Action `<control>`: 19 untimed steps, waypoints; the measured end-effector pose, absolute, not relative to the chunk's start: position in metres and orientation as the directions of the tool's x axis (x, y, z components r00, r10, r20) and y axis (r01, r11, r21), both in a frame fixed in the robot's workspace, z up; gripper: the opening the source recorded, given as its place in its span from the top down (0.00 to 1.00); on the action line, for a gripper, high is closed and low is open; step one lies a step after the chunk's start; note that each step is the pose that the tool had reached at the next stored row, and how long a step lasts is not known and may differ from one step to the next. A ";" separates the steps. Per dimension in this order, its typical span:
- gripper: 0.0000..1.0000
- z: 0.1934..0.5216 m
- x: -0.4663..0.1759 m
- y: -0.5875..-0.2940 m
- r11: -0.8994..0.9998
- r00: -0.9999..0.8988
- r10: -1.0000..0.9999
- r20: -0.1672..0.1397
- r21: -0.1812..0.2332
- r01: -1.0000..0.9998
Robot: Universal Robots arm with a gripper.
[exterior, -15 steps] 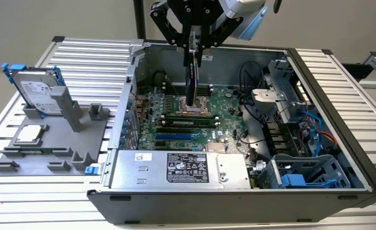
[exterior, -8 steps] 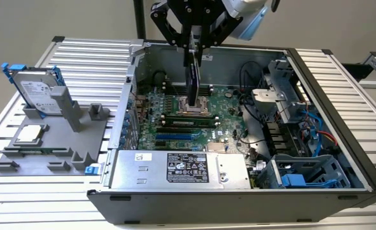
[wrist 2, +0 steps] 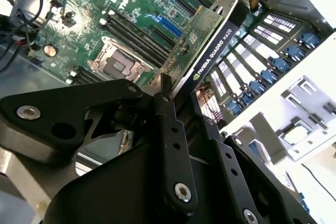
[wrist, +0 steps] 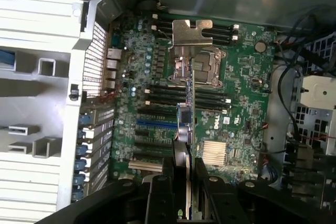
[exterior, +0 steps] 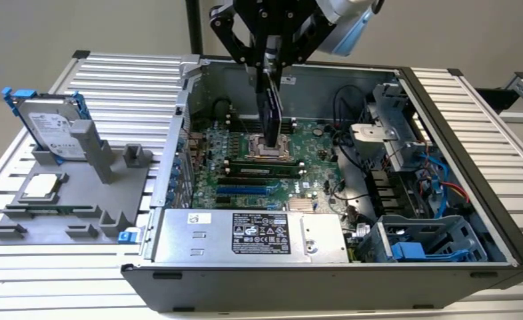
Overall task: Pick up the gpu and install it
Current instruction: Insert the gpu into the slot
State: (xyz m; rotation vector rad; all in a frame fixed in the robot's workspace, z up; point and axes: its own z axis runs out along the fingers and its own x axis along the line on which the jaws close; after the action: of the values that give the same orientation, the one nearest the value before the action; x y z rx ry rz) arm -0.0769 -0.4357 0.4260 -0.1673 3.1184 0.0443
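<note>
Gpu (exterior: 270,110), a thin flat card, green circuit board one side and black shroud the other, hangs edge-down over the open grey sheet-metal computer case (exterior: 297,293) and its green motherboard (exterior: 319,143), clamped by the black end effector (wrist: 184,179). If it tilts, I think its hard edge may scrape the metal processor socket (wrist: 206,64) or miss the narrow plastic slots (wrist: 152,139).

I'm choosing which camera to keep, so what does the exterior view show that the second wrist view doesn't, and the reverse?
Exterior view: the hard drive standing in the grey fixture beside the case, and the power supply. Second wrist view: blue slot clips along the case's rear wall. Both: the pincer shut on the gpu, above the motherboard.
</note>
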 end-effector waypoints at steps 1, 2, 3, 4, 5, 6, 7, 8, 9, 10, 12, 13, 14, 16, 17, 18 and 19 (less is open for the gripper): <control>1.00 0.426 -0.077 -0.436 0.993 -0.993 -0.119 -0.020 0.027 -0.119; 1.00 0.426 -0.077 -0.436 0.991 -0.991 -0.130 -0.020 0.027 -0.130; 1.00 0.426 -0.077 -0.436 0.990 -0.990 -0.141 -0.020 0.027 -0.142; 1.00 0.426 -0.077 -0.436 0.988 -0.988 -0.153 -0.020 0.027 -0.153; 1.00 0.426 -0.077 -0.436 0.986 -0.986 -0.164 -0.020 0.027 -0.165; 1.00 0.426 -0.077 -0.436 0.984 -0.984 -0.176 -0.020 0.027 -0.176; 1.00 0.426 -0.077 -0.436 0.982 -0.982 -0.187 -0.020 0.027 -0.187; 1.00 0.426 -0.077 -0.436 0.980 -0.980 -0.198 -0.020 0.027 -0.198; 1.00 0.426 -0.077 -0.436 0.977 -0.978 -0.210 -0.020 0.027 -0.210; 1.00 0.426 -0.077 -0.436 0.975 -0.975 -0.221 -0.020 0.027 -0.221; 1.00 0.426 -0.077 -0.436 0.969 -0.970 -0.244 -0.020 0.027 -0.244; 1.00 0.426 -0.077 -0.436 0.967 -0.967 -0.254 -0.020 0.027 -0.255; 1.00 0.426 -0.077 -0.436 0.963 -0.964 -0.266 -0.020 0.027 -0.266; 1.00 0.426 -0.077 -0.436 0.957 -0.957 -0.289 -0.020 0.027 -0.289; 1.00 0.426 -0.077 -0.436 0.953 -0.954 -0.300 -0.020 0.027 -0.300; 1.00 0.426 -0.077 -0.436 0.950 -0.950 -0.312 -0.020 0.027 -0.312; 1.00 0.426 -0.077 -0.436 0.946 -0.946 -0.323 -0.020 0.027 -0.324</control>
State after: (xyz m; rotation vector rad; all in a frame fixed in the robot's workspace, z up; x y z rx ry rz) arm -0.0769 -0.4357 0.4260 -0.5126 3.0838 0.0472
